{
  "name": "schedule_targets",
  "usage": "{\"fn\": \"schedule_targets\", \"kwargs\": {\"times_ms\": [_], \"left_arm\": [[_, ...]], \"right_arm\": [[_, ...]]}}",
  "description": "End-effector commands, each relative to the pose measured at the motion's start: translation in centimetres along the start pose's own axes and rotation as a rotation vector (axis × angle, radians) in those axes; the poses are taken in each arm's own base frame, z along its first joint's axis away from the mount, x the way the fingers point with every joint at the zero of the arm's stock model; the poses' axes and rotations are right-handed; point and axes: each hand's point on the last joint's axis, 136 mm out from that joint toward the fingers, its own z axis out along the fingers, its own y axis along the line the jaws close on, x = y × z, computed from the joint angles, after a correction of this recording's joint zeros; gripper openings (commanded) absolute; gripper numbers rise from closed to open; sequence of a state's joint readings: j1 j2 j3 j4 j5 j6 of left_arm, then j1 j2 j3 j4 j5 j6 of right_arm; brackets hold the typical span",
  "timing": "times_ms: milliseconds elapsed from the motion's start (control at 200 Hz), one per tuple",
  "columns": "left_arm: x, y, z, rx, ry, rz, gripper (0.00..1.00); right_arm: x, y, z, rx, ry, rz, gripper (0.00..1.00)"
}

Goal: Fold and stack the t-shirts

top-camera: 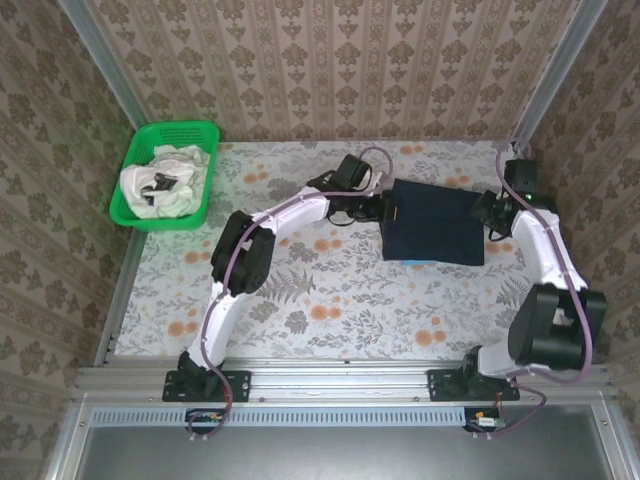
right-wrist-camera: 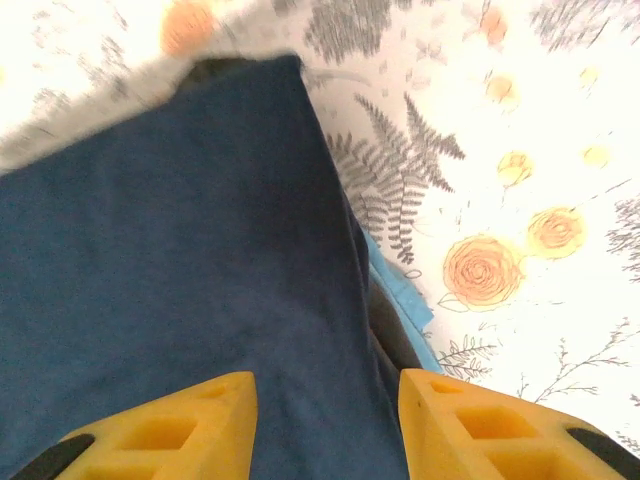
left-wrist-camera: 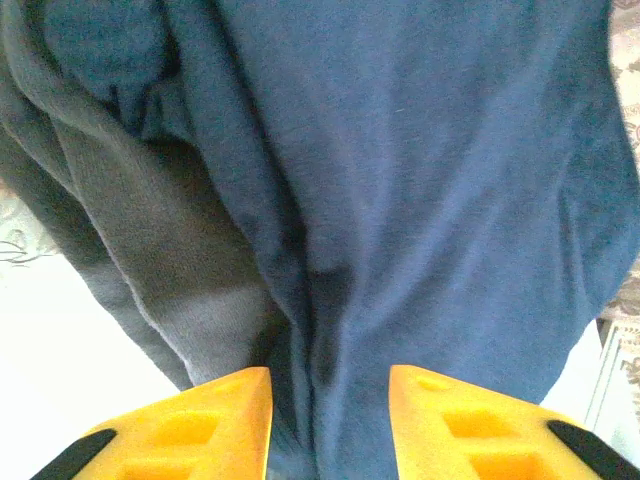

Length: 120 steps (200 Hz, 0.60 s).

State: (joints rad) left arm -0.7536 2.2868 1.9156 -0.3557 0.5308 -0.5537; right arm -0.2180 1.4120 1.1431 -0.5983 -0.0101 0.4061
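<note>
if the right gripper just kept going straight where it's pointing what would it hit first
Most likely the navy t-shirt, lying directly ahead of the right gripper between its spread fingers; how close is unclear. A light blue shirt peeks out from under it, off to the side.

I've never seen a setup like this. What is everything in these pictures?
navy shirt: one, dark navy, folded flat on top of a pile, far right of the table
grey shirt: one, dark grey, beneath the navy shirt
light blue shirt: one, light blue, edge peeking from under the pile
white shirts: crumpled heap, count unclear, white with black marks, in the basket
basket: one, green, far left corner
table: one, pale floral cover
walls: brown patterned wallpaper, around the table
left gripper: one, yellow fingers apart, at the navy shirt's left edge
right gripper: one, yellow fingers apart, at its right edge
</note>
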Motion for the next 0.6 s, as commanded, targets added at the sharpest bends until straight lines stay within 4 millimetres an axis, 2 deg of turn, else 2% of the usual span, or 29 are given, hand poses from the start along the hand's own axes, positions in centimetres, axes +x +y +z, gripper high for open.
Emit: {"fn": "schedule_targets", "kwargs": {"times_ms": [0, 105, 210, 335, 445, 595], "left_arm": [[0.0, -1.9, -2.3, -0.052, -0.022, 0.096, 0.39], [1.5, -3.3, -0.9, -0.049, 0.009, 0.154, 0.41], [3.7, -3.6, 1.2, -0.063, 0.073, 0.216, 0.43], [6.7, -2.4, 3.3, -0.066, 0.162, 0.231, 0.43], [8.7, -0.9, 3.9, -0.084, 0.221, 0.228, 0.42], [9.4, -0.1, 3.9, -0.079, 0.242, 0.234, 0.40]], "right_arm": [[0.3, 2.6, 1.4, -0.084, -0.015, 0.004, 0.44], [0.0, 2.9, 4.7, -0.058, 0.053, 0.030, 0.40], [-1.0, 3.8, 7.9, -0.065, 0.086, 0.037, 0.40], [-2.2, 4.9, 11.7, -0.075, 0.146, 0.027, 0.42], [-2.5, 5.2, 13.5, -0.061, 0.202, 0.017, 0.52], [-3.4, 5.9, 12.8, -0.077, 0.188, -0.008, 0.78]]}}
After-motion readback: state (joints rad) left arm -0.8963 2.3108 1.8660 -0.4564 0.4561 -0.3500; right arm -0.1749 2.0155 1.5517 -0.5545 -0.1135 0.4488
